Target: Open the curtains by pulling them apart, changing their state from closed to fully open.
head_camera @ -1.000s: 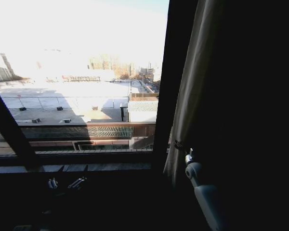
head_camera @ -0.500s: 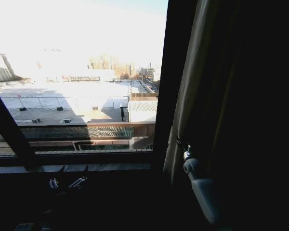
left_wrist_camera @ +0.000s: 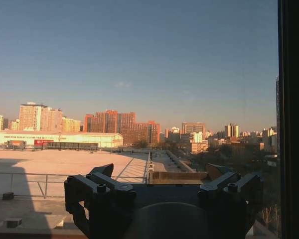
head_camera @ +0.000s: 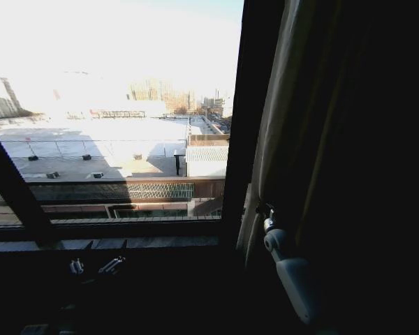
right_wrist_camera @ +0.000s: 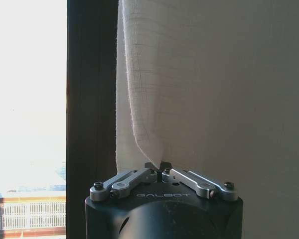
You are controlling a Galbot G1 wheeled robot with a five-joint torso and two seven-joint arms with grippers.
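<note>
The right claw (right_wrist_camera: 160,167) is pinched tight on the near edge of the curtain (right_wrist_camera: 199,89), bunched right of the dark window frame (head_camera: 255,118), while the left claw (head_camera: 98,265) idles low with fingers spread.

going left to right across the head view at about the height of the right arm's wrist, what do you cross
slanted dark window bar → window glass with the rooftops outside → dark vertical window frame bar → edge of the curtain, pinched by the right end effector → shadowed curtain folds
</note>
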